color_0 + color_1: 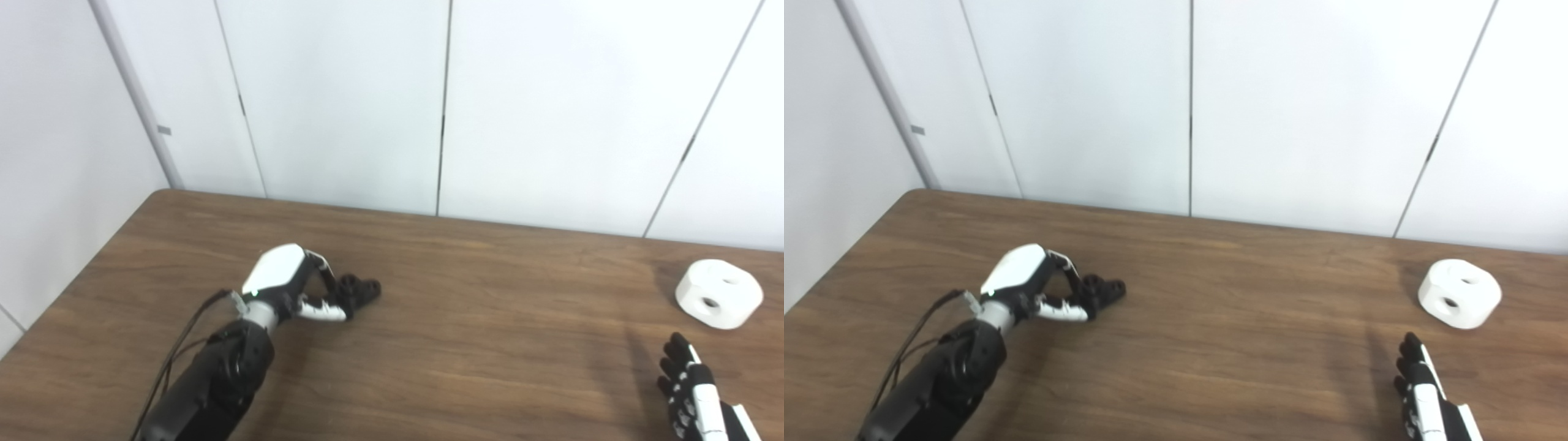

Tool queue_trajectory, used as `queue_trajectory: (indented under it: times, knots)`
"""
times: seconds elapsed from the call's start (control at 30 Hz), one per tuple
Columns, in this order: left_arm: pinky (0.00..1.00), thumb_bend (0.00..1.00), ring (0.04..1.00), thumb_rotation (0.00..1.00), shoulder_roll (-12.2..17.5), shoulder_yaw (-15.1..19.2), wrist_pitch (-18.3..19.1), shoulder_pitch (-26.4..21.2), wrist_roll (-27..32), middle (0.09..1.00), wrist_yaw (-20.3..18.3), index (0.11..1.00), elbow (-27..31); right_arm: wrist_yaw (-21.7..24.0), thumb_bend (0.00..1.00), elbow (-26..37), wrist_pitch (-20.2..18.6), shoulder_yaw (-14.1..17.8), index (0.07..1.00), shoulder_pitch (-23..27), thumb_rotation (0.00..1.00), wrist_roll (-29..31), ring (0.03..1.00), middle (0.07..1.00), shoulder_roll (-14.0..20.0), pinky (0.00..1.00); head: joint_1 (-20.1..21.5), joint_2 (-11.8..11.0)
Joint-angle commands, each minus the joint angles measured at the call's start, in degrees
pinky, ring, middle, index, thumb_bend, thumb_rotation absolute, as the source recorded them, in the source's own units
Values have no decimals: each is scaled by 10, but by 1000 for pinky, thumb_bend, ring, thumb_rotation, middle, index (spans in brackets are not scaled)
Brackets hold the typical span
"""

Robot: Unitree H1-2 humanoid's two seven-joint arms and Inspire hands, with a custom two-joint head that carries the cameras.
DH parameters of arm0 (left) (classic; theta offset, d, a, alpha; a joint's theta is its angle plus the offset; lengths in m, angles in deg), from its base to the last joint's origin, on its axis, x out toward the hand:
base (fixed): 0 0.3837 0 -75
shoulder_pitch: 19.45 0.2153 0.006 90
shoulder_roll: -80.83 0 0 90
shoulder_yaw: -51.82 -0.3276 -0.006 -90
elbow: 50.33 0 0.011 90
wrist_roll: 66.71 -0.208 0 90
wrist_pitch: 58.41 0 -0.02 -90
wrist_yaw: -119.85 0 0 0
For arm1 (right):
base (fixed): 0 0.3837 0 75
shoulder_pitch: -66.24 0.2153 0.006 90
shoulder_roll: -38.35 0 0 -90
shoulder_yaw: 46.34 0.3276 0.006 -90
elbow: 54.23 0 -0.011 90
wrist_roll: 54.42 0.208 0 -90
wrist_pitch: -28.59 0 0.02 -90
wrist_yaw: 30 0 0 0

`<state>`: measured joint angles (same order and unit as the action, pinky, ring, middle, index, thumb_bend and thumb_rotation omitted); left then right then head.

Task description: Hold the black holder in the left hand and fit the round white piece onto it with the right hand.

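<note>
Left robot hand [288, 285]: low over the table [465, 343], fingers and thumb curled about the near end of the black holder [360, 290]; grip appears closed on it, though contact is hard to confirm. Black holder: lying on the table, left of centre, far end protruding rightward. Right robot hand [1424, 392]: lower right corner, fingers extended, holding nothing. Round white piece [1459, 293]: on the table, far right, just beyond the right robot hand, apart from it; two holes visible.
</note>
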<state>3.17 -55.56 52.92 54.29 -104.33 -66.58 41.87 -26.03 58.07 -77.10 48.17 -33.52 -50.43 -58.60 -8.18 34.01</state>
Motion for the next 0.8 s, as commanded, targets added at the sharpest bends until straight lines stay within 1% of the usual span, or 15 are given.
queue_trajectory:
  times: [0.0, 0.2, 0.37, 0.5, 0.57, 0.63, 0.67, 0.77]
  knots:
    - [993, 519, 868, 45, -1, -7, -25, -5, -20, 769, 3, 486, 28, -5, 520, 23, 3, 3, 1000, 12, 1000, -7, 1000, 991, 4, 1000, 4, 1]
    - [993, 520, 873, 48, -15, -28, -40, 8, -60, 773, -12, 486, 71, -6, 543, 32, 2, 12, 1000, 20, 1000, -13, 987, 979, 12, 1000, 34, 12]
    - [993, 520, 875, 47, -32, -36, -50, 20, -80, 768, -22, 486, 94, -10, 586, 44, -13, 10, 1000, 26, 1000, -20, 969, 971, 11, 1000, 54, 25]
    - [1000, 520, 877, 46, -54, -48, -59, 36, -99, 763, -34, 486, 120, -14, 592, 53, -20, 7, 1000, 32, 1000, -23, 974, 975, 5, 1000, 68, 38]
    - [1000, 520, 875, 46, -61, -55, -66, 45, -109, 758, -37, 486, 129, -17, 591, 58, -25, 5, 999, 35, 1000, -25, 976, 973, 0, 1000, 77, 46]
    - [998, 520, 875, 47, -66, -59, -72, 53, -117, 759, -42, 486, 136, -18, 579, 63, -29, 3, 998, 37, 1000, -28, 973, 971, -2, 1000, 81, 50]
    - [996, 520, 875, 47, -70, -61, -74, 57, -122, 760, -45, 486, 141, -19, 575, 67, -32, 2, 997, 38, 1000, -32, 973, 971, -3, 1000, 85, 56]
    - [995, 520, 878, 48, -83, -65, -76, 71, -135, 765, -54, 486, 151, -22, 578, 75, -44, -1, 991, 41, 1000, -42, 964, 965, -6, 1000, 91, 64]
